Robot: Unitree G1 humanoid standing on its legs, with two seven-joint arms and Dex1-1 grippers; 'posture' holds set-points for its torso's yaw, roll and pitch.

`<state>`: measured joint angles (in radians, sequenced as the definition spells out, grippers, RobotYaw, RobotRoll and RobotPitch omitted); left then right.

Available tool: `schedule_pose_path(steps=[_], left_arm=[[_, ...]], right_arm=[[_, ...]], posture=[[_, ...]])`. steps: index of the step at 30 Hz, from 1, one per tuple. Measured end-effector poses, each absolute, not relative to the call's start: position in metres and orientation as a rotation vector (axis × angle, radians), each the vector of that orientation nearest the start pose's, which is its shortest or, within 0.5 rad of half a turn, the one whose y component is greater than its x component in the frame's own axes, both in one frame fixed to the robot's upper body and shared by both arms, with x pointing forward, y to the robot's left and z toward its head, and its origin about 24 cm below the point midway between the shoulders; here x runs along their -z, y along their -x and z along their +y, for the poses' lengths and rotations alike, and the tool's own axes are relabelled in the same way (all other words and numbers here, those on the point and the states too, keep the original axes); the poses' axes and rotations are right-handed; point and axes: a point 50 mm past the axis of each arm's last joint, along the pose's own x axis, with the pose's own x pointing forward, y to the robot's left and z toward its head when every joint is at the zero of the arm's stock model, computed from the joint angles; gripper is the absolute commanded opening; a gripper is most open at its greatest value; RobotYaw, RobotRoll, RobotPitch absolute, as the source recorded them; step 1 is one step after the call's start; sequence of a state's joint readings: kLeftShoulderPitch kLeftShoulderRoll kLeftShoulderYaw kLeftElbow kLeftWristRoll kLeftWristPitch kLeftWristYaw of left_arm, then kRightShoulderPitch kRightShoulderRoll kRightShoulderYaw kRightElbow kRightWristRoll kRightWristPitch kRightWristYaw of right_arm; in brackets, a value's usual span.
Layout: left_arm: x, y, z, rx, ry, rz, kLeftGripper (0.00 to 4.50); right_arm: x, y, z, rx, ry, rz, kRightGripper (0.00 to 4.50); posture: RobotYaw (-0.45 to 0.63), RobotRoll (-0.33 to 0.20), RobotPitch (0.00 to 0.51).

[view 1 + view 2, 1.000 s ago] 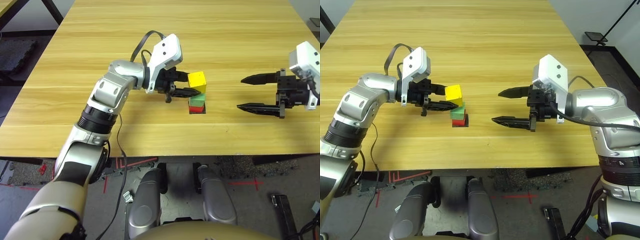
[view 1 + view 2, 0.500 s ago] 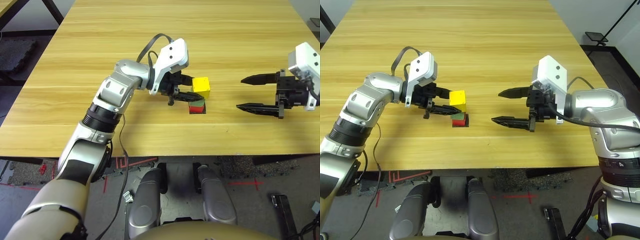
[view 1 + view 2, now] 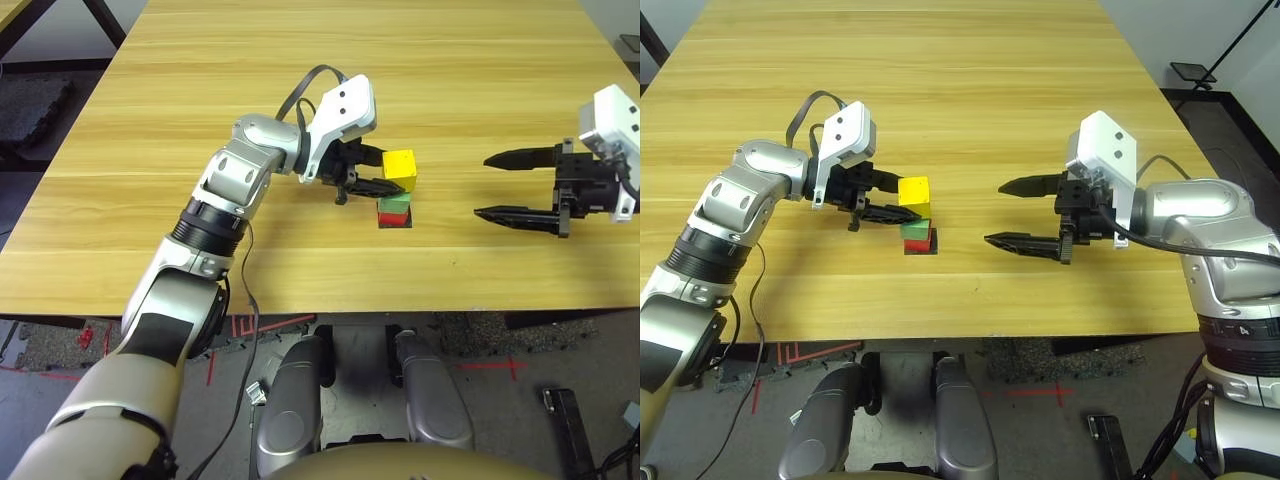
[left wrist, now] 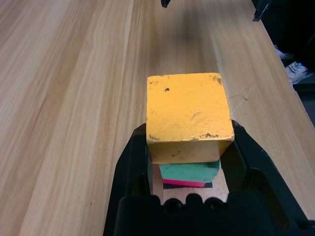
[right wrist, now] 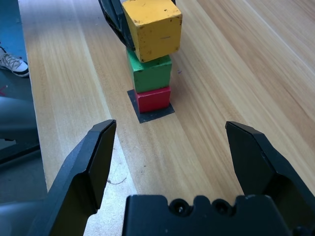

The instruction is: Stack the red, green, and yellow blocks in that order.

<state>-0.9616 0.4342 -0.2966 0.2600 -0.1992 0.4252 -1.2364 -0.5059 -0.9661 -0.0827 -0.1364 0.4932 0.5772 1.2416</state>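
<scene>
Jaws on my left arm [image 3: 385, 172] were clamped on the yellow block [image 3: 400, 168], one finger on each side, holding it tilted directly above the green block [image 3: 395, 205]; I could not tell whether the two touched. Green sat squarely on the red block [image 5: 153, 99], and red sat on a flat black patch [image 5: 150, 111] on the wooden surface [image 3: 300, 60]. Well apart, my right jaws [image 3: 504, 185] hung wide open, holding nothing, pointed toward the stack.

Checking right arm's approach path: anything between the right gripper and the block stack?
Nothing: bare table lies between the right gripper and the stack, as the right wrist view shows. The left gripper holds the yellow block from the far side.
</scene>
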Motion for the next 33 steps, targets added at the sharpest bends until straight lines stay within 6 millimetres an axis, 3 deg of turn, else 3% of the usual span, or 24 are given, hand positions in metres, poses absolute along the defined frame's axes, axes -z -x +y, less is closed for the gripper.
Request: schedule_pose_path(steps=[14, 33], left_arm=[[-0.2177, -0.3287, 0.0827, 1.466, -0.526, 0.071, 2.04], [-0.2121, -0.3333, 0.0857, 1.449, -0.522, 0.091, 2.04]], right_arm=[[-0.2254, -0.2751, -0.2298, -1.143, 0.452, 0.179, 4.50], [-0.2256, -0.2750, -0.2296, -1.144, 0.452, 0.178, 4.50]], posture=[[0.09, 0.069, 0.251], [0.09, 0.066, 0.256]])
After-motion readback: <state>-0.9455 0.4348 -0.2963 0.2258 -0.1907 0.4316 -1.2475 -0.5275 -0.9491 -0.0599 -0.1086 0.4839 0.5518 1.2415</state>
